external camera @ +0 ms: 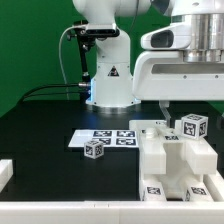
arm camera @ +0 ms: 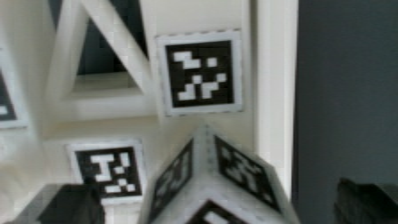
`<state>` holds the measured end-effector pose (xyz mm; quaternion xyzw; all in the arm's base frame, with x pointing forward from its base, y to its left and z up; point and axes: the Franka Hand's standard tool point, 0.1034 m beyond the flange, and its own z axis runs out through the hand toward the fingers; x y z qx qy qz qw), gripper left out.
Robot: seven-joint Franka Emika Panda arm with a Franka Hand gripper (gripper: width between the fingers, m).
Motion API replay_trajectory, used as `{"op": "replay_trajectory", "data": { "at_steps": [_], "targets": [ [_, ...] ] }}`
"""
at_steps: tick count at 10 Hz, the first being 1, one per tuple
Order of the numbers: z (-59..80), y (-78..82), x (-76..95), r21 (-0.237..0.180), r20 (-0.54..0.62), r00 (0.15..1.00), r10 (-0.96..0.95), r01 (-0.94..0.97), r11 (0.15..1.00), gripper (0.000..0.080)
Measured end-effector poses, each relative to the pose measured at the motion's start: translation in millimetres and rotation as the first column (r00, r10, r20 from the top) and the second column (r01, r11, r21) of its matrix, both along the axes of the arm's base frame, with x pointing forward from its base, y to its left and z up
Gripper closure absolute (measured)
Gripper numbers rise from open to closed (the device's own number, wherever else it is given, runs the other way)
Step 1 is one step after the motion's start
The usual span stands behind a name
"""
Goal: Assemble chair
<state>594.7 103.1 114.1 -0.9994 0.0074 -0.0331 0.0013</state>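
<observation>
The chair (external camera: 172, 165) is a chunky white block structure with tags, standing at the exterior view's lower right. A small white tagged cube (external camera: 193, 127) sits on top of it. My gripper (external camera: 190, 106) hangs just above that cube. In the wrist view the cube (arm camera: 221, 180) lies corner-on between my dark fingertips (arm camera: 80, 207), with a gap on each side. The gripper (arm camera: 217, 207) is open and holds nothing. Behind the cube, a tagged white chair slab (arm camera: 199, 78) and slanted white bars fill the view. A second small tagged cube (external camera: 95, 149) lies loose on the black table.
The marker board (external camera: 108, 137) lies flat left of the chair. The robot base (external camera: 110, 75) stands at the back. A white part (external camera: 5, 172) pokes in at the exterior view's left edge. A white rail (external camera: 60, 212) runs along the front.
</observation>
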Motion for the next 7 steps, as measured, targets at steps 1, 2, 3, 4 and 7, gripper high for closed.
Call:
{"op": "replay_trajectory", "data": {
  "at_steps": [1,2,3,4,7],
  "targets": [
    [-0.1,-0.4,0.0,-0.004,0.000,0.999,0.053,-0.053,0.999,0.0150],
    [0.4,-0.3,-0.1,-0.017,-0.002,0.982,0.189,-0.189,0.982,0.0150],
    [2.3,2.6,-0.2,-0.034,-0.006,0.928,0.373,-0.373,0.927,0.0150],
    [2.2,0.2,0.3,-0.044,-0.012,0.846,0.533,-0.533,0.845,0.0150],
    [1.2,-1.9,0.4,-0.043,-0.012,0.853,0.522,-0.522,0.852,0.0163]
  ]
}}
